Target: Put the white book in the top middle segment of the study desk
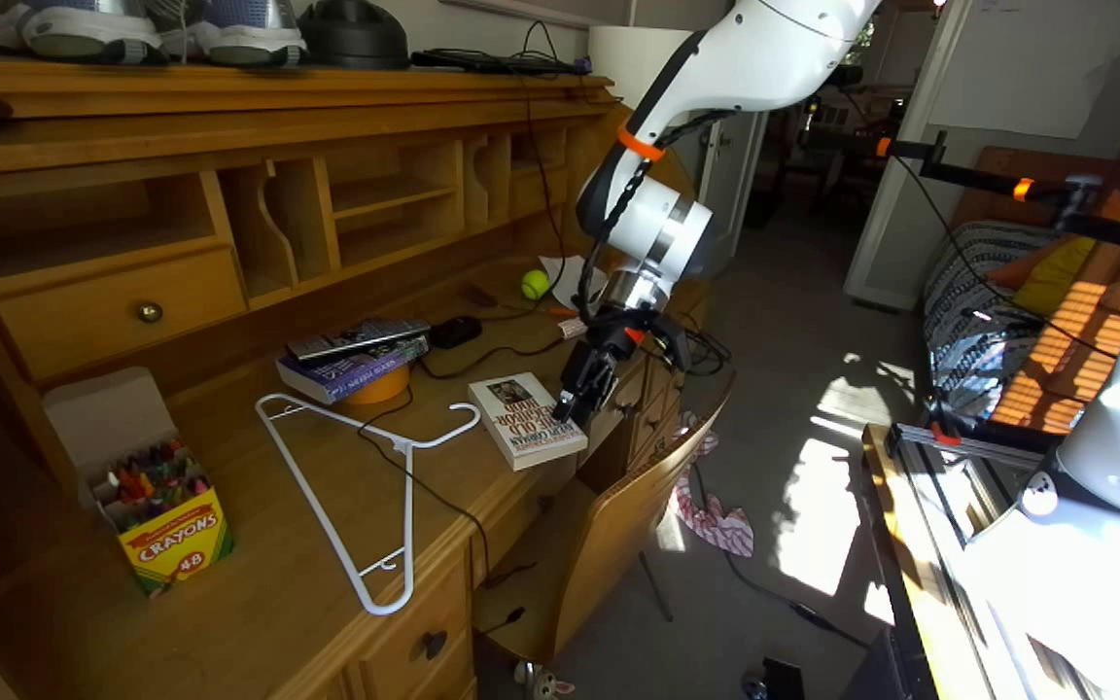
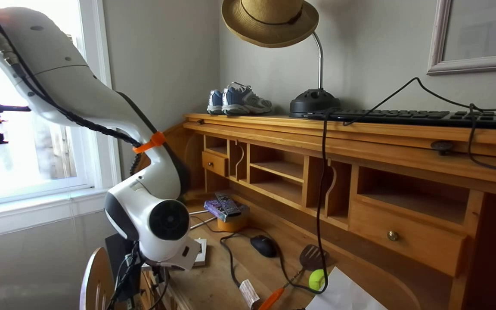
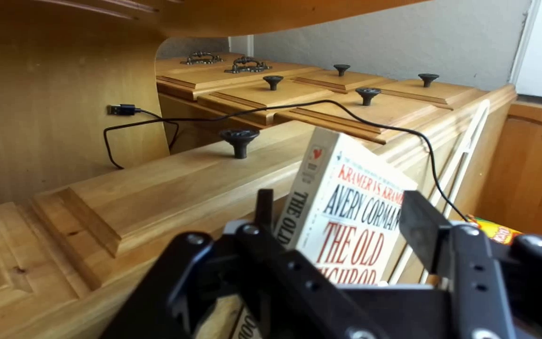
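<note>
Straight to the claw (image 3: 342, 217): spread apart, poised at the spine side of the white book (image 1: 526, 420), nothing clamped! Can't tell whether touching. As for the book: lies flat on the desk (image 1: 458, 457) right in front of the claw, cover up, and seems to jut slightly past the front edge. Should feel light; likely floppy at the cover, stiffer along the spine, liable to skid on smooth wood or fan open if pinched by the cover alone. Best taken from the claw's side: bite deep over the spine, front and back together, then squeeze firmly without creasing. Beyond the book from the claw, a hazard: the white hanger (image 1: 410, 442), ready to snag on a low lift. And over to the angles! Only in the wrist view, between the jaws, a proper look at the spine. In an exterior view, mostly lost behind the arm (image 2: 101, 103): claw and book alike, bar a white corner. Farther out from the claw, though, in both exterior views, standing wide open: the top middle segment (image 2: 276, 156), absent altogether from the wrist view.
</note>
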Robot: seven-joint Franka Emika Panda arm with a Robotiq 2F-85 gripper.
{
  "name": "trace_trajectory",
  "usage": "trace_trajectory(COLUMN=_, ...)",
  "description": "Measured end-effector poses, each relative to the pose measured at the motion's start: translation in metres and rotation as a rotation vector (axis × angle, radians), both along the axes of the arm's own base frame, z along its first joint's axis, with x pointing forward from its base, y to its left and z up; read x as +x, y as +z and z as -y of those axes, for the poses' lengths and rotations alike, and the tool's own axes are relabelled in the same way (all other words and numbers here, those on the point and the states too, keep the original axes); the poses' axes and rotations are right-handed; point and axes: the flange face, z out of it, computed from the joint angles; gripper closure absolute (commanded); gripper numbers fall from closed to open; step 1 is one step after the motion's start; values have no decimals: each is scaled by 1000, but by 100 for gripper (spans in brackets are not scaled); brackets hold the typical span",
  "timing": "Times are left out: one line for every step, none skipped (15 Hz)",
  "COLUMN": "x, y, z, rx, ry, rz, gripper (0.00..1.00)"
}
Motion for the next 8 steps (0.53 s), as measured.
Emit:
trace_trajectory(x=0, y=-2, z=-2, rx=2, ry=4, rz=-2, gripper=26)
trace_trajectory(x=0, y=-3, z=-4, rx=3, ry=7, rz=-5, gripper=24)
trace_trajectory(x=0, y=-5, z=-6, rx=5, ry=9, rz=-8, gripper=25)
trace_trajectory(x=0, y=-6, z=-7, rx=7, ry=11, rz=-10, gripper=26)
trace_trajectory(x=0, y=-8, z=-8, rx=8, ry=12, rz=-12, gripper=28)
trace_trajectory(x=0, y=-10, z=-8, rx=9, ry=13, rz=-15, gripper=32)
trace_trajectory(x=0, y=-11, z=-8, rx=10, ry=13, rz=-17, gripper=35)
trace_trajectory(x=0, y=-13, z=-8, rx=10, ry=13, rz=-18, gripper=34)
